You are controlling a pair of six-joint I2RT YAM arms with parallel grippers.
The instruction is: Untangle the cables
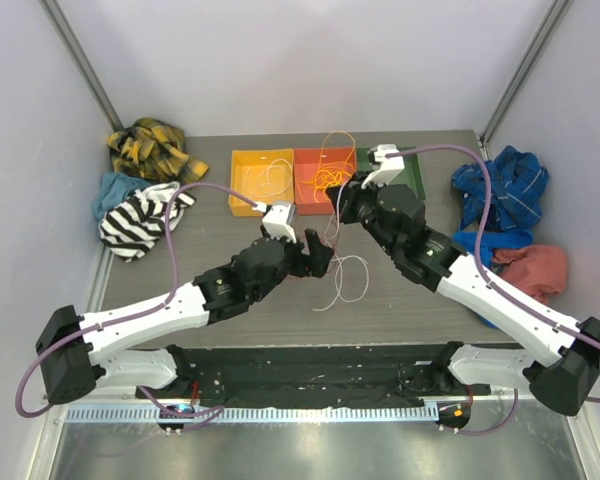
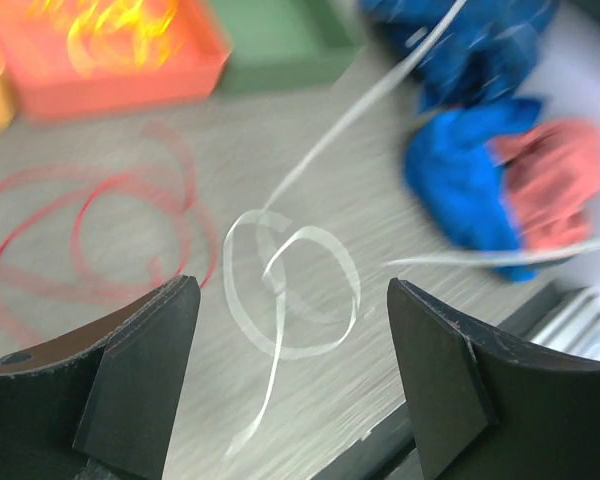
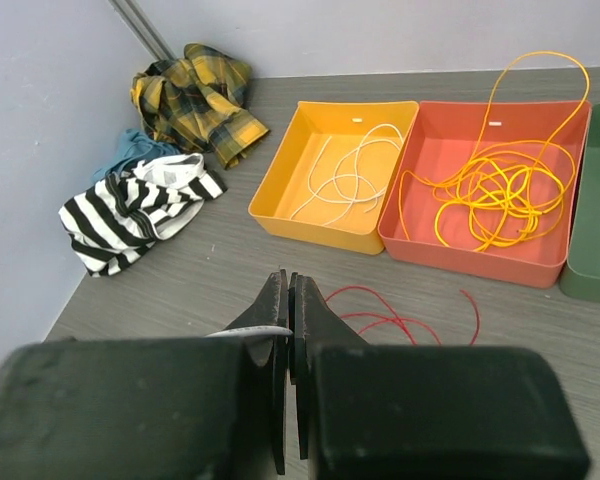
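Pressed flat together, the two black fingers (image 3: 270, 320) of the right gripper (image 3: 289, 285) filled the foreground of its wrist view. A thin strand of the white cable (image 3: 248, 331) stuck out sideways from between them, pinched there. Just beyond the tips, the red cable (image 3: 385, 322) lay in loose loops on the grey table (image 3: 180, 300). Farther out stood the yellow bin (image 3: 280, 165), which held a second white cable (image 3: 345, 180). Touching its side was the orange bin (image 3: 470, 262), with the yellow-orange cable (image 3: 480, 185) heaped inside and one loop arching past the far rim. A corner of the green bin (image 3: 595, 250) showed at the right edge.

The left gripper (image 2: 292, 300) had its fingers (image 2: 140, 370) spread wide, clamped on nothing. Seen between them, the white cable curled in a couple of loops on the table, and one blurred strand rose away to the upper right. The red cable lay to the left of those loops, apart from them.

From overhead, both grippers were close together at mid-table, just in front of the bins. The white cable hung from the right one and trailed onto the wood beside the left. A plaid cloth (image 1: 152, 148) and a striped cloth (image 1: 135, 220) were bunched at the left wall. A blue cloth (image 1: 500, 185) and a salmon cloth (image 1: 535, 270) lay at the right.
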